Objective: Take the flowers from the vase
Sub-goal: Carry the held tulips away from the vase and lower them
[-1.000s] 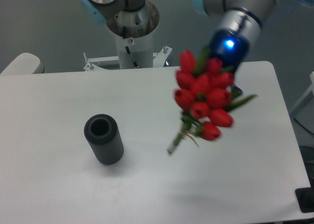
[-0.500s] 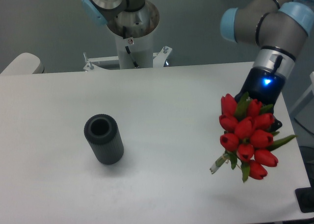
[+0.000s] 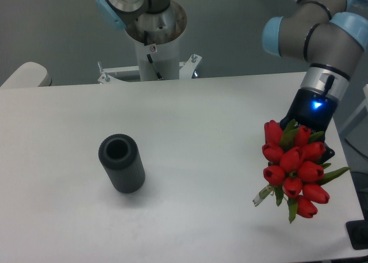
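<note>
While the vase (image 3: 121, 163) stands upright on the left half of the white table (image 3: 190, 130), the flowers (image 3: 295, 166) hang in the air over the table's right edge, well apart from it. They are a tight bunch of red tulip buds with green leaves poking out between them. One long leaf sticks out to the right, and short pale green stems point down and to the left beneath the buds.

The vase is a small dark grey ribbed cylinder. Its round top opening faces the camera and shows only a dark hollow, with nothing in it. A faint shadow lies on the table at its base.

The robot arm comes in from the upper right corner, with grey segments and light blue joint caps. Its wrist carries a glowing blue light just above the bunch. The hand (image 3: 315, 143) sits directly behind the tulips, and the buds cover almost all of it. Only a dark piece of it shows at the right side of the bunch. The fingers themselves are hidden, so how far they are closed cannot be told, though the flowers are up off the table against the hand.

At the top centre, behind the table's far edge, stands the arm's base column (image 3: 154, 41), white and grey.
</note>
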